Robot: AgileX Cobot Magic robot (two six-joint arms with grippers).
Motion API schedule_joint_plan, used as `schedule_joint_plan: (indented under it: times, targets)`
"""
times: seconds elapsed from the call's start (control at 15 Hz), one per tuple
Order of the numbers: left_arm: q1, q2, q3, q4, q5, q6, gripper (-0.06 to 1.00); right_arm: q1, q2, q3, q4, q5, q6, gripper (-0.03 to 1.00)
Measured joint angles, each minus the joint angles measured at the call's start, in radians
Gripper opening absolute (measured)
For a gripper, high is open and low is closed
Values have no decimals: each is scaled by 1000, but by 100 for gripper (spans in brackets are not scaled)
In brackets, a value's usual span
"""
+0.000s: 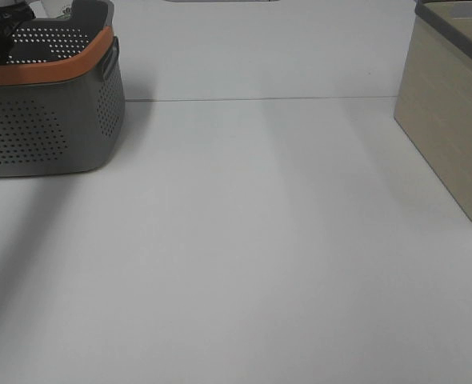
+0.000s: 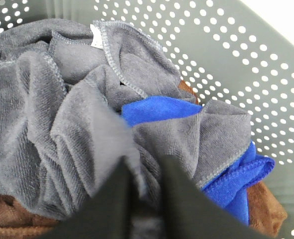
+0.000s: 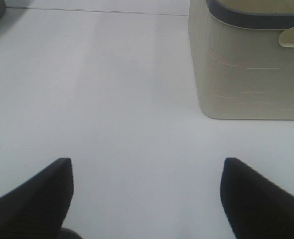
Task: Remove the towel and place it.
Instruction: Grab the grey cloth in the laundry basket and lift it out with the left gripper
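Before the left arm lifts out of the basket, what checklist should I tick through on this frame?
1. Left fingers pinching a fold of the towel: ok.
2. Only the towel caught: cannot tell; the blue cloth lies close beside the fingers.
3. Brown cloth low in the pile, away from the fingers: ok.
4. Basket upright on the table: ok.
5. Bare table between basket and beige bin for placing: ok.
6. Right fingers wide apart, holding nothing: ok.

Grey basket (image 1: pixel 52 128) cut by left edge, beige bin (image 1: pixel 444 136) cropped right, brown cloth (image 2: pixel 12 219) mostly under towel (image 2: pixel 42 124)
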State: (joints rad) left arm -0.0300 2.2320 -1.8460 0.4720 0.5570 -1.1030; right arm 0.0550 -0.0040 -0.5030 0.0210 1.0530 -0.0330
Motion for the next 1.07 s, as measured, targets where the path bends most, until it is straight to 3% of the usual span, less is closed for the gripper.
schedule_joint_plan:
  times: [0.07, 0.13, 0.47, 0.67, 1.07]
  targets:
    - [0, 0, 0, 2, 0, -5, 3, 0, 0, 0, 0, 0, 0, 79]
    - [0, 0, 0, 2, 0, -16, 0, 0, 0, 0, 0, 0, 0, 79]
    - [0, -36, 0, 26, 1, -29, 0, 0, 0, 0, 0, 0, 0, 79]
    - [0, -120, 0, 87, 1, -23, 0, 0, 0, 0, 0, 0, 0, 79]
    - [-1, -295, 0, 111, -20, 82, 0, 0, 0, 0, 0, 0, 0, 79]
